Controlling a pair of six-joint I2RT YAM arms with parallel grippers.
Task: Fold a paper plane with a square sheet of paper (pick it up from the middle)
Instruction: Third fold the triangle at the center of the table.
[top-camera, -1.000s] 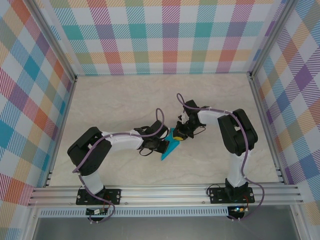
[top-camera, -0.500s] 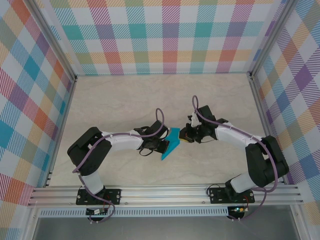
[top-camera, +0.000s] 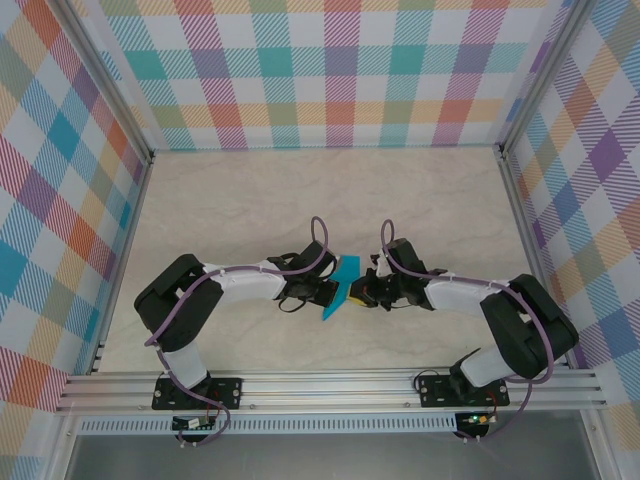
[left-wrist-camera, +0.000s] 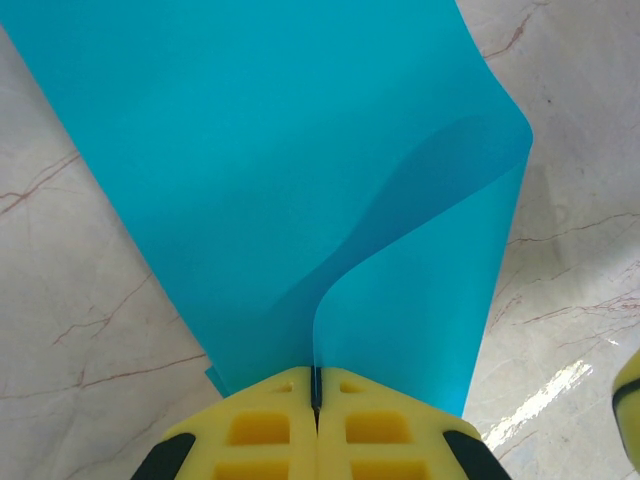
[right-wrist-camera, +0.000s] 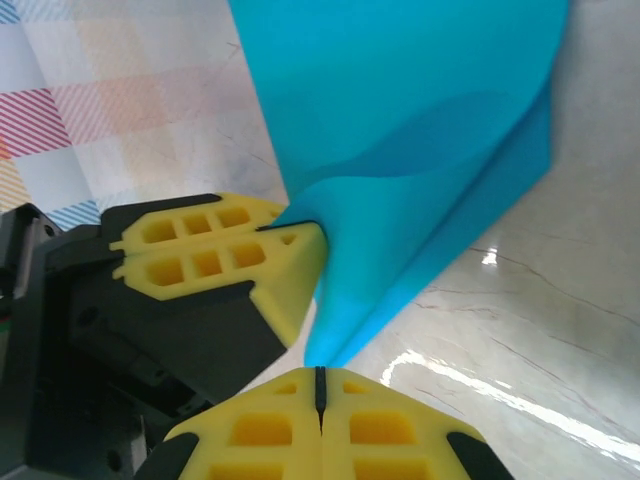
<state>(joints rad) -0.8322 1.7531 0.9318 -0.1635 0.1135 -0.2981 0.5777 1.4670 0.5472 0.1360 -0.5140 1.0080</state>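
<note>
Right gripper shut and empty, left gripper pinched tight on the square sheet of paper, which was loosely doubled; nearly all creasing looked left to do.

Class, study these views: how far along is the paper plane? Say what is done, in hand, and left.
Done: the teal sheet is picked up and curled over loosely. In hand: the left end effector is shut on its edge; the right end effector is shut at a corner, empty. Left: no sharp creases or dart shape yet.

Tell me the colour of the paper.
Plain teal-blue paper, with no marks; the left wrist view shows it best.
</note>
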